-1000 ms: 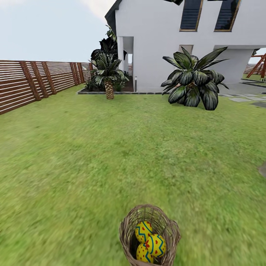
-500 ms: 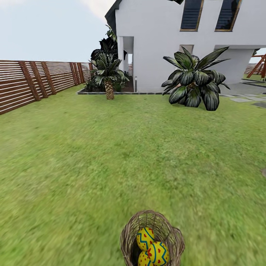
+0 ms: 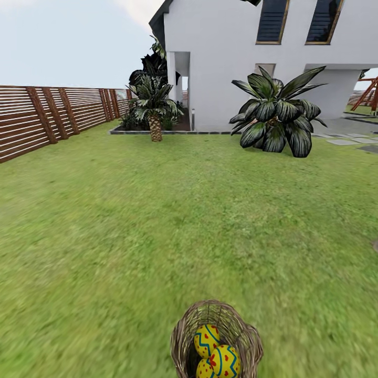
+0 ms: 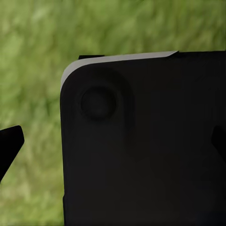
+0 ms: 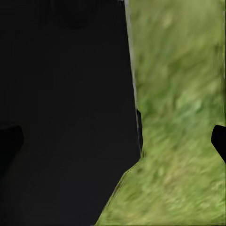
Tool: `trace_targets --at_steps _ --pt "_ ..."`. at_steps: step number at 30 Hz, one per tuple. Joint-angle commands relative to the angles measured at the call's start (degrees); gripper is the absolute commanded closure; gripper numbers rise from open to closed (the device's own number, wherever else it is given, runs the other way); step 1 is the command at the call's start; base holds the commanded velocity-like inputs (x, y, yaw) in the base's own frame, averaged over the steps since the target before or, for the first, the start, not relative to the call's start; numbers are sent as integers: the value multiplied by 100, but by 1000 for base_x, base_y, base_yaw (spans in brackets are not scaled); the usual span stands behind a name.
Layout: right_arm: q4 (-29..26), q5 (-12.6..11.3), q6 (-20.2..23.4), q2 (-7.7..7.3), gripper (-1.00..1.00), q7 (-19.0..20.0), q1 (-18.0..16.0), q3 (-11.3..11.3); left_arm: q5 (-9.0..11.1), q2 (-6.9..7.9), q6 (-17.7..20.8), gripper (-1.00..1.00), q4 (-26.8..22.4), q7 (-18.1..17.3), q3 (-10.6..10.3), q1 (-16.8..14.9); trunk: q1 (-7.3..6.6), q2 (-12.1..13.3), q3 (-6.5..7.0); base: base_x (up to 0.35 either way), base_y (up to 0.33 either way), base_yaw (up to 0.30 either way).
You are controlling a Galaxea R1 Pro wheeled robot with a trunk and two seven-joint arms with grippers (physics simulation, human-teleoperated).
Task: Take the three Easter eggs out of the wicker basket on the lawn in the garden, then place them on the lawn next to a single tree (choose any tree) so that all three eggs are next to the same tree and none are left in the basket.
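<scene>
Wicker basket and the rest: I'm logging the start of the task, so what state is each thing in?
Wicker basket: upright on the lawn, holding eggs.
Easter eggs: three, all inside the basket.
Left gripper: fingertips spread, open, empty.
Right gripper: fingertips spread, open, empty.

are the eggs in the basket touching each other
Touching. In the head view the three Easter eggs are packed together inside the wicker basket, their painted shells overlapping with no gap visible.

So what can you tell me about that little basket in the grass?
The basket is small, round and bucket-shaped, of brown woven wicker with a looped rim. It stands upright on the lawn at the head view's bottom edge, which cuts off its base. Inside lie three yellow eggs with blue-green zigzags and red marks, bunched together.
</scene>
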Motion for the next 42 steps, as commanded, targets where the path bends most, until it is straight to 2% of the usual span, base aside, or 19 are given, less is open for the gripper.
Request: trace_targets --at_steps 1,3,8,34,39,42 --pt "3 15 -31 -16 -100 3 -2 -139 0 2 -15 -100 1 -18 3 -2 0 -2 -4 1 0 0" --pt "-2 55 -58 -34 -100 18 -8 -370 0 2 -15 -100 3 -18 3 -2 0 -2 -4 0 0 0" --pt "-4 71 -71 -56 -100 22 -11 -488 0 2 -15 -100 1 -18 -1 -2 0 -2 -4 0 0 0" --pt "-26 67 -93 -76 -100 -3 -11 -524 0 4 -15 -100 2 -18 -3 -2 0 -2 -4 0 0 0" --pt "-343 65 -109 -79 -100 39 -20 -524 0 2 -15 -100 0 -18 -3 -1 0 -2 -4 0 0 0" --pt "-852 55 -105 -90 -100 150 -13 -542 0 3 -15 -100 1 -18 -3 -1 0 -2 -4 0 0 0"
